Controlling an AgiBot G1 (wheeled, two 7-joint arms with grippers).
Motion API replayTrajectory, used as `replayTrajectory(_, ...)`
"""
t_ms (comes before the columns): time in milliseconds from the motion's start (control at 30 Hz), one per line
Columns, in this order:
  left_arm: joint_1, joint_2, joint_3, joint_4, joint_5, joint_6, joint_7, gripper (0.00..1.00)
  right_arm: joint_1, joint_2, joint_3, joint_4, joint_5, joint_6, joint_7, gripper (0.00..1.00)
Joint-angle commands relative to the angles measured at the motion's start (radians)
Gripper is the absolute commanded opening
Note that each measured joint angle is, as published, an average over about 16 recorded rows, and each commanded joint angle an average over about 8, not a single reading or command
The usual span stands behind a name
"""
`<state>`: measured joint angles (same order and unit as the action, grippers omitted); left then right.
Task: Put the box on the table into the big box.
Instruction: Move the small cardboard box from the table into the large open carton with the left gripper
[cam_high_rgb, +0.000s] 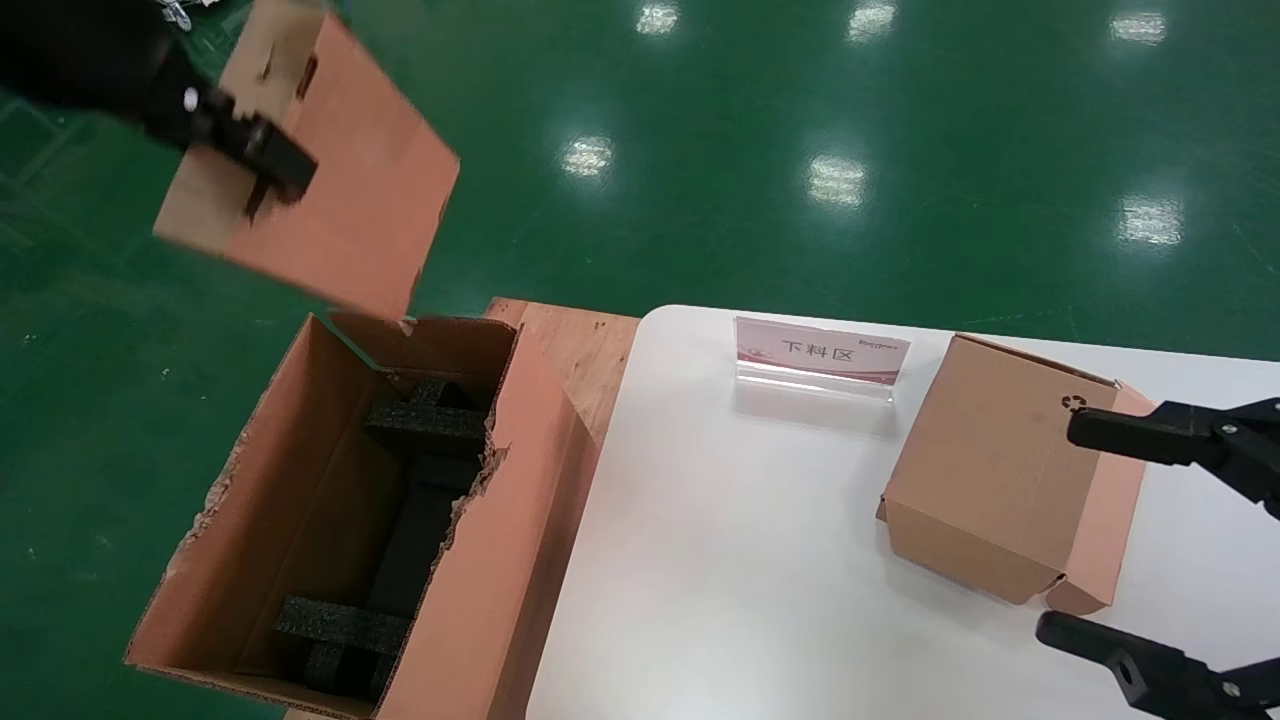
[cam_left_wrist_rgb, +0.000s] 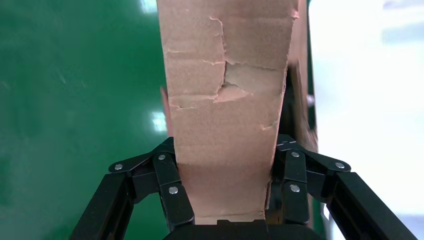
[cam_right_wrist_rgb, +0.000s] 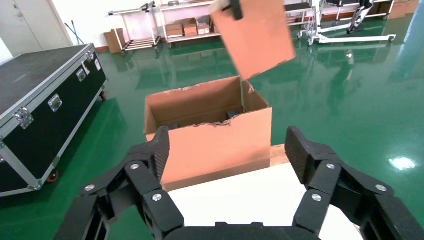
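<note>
My left gripper (cam_high_rgb: 265, 165) is shut on the box (cam_high_rgb: 340, 190), a small plain brown cardboard box. It holds the box tilted in the air above the far end of the big box (cam_high_rgb: 520, 480). In the left wrist view the fingers (cam_left_wrist_rgb: 172, 190) clamp both sides of the box (cam_left_wrist_rgb: 225, 100). The big box stands open beside the table's (cam_high_rgb: 750, 560) left edge, with torn top edges and black foam blocks (cam_high_rgb: 430, 425) inside. My right gripper (cam_high_rgb: 1060, 527) is open and empty over the table's right side. The right wrist view shows its gripper (cam_right_wrist_rgb: 227, 145), the big box (cam_right_wrist_rgb: 200, 105) and the held box (cam_right_wrist_rgb: 260, 35).
A cardboard box with a black recycling symbol (cam_high_rgb: 990, 470) sits on the table next to my right gripper. A clear sign stand (cam_high_rgb: 820, 355) stands at the table's far edge. A wooden pallet (cam_high_rgb: 580, 350) lies under the big box. A black flight case (cam_right_wrist_rgb: 45, 100) stands farther off.
</note>
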<state>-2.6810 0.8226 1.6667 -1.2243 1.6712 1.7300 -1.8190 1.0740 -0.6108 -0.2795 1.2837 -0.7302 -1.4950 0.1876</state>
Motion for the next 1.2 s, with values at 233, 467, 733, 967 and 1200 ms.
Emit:
replayTrajectory(233, -0.054, 0.016, 0.213, 0.008, -0.170, 0.006, -0.077, 0.00, 0.000, 0.000, 0.000, 0.000, 0.000, 0.000, 0.000, 1.00)
replayTrajectory(467, -0.076, 0.049, 0.377, 0.019, -0.290, 0.008, -0.127, 0.00, 0.000, 0.000, 0.000, 0.000, 0.000, 0.000, 0.000, 1.00)
replayTrajectory(733, -0.068, 0.085, 0.482, 0.050, -0.373, 0.009, -0.143, 0.00, 0.000, 0.000, 0.000, 0.000, 0.000, 0.000, 0.000, 1.00)
replayTrajectory(967, -0.045, 0.099, 0.539, 0.105, -0.425, 0.003, -0.129, 0.00, 0.000, 0.000, 0.000, 0.000, 0.000, 0.000, 0.000, 1.00)
replayTrajectory(1200, 0.004, 0.072, 0.573, 0.177, -0.453, -0.038, -0.082, 0.00, 0.000, 0.000, 0.000, 0.000, 0.000, 0.000, 0.000, 1.00)
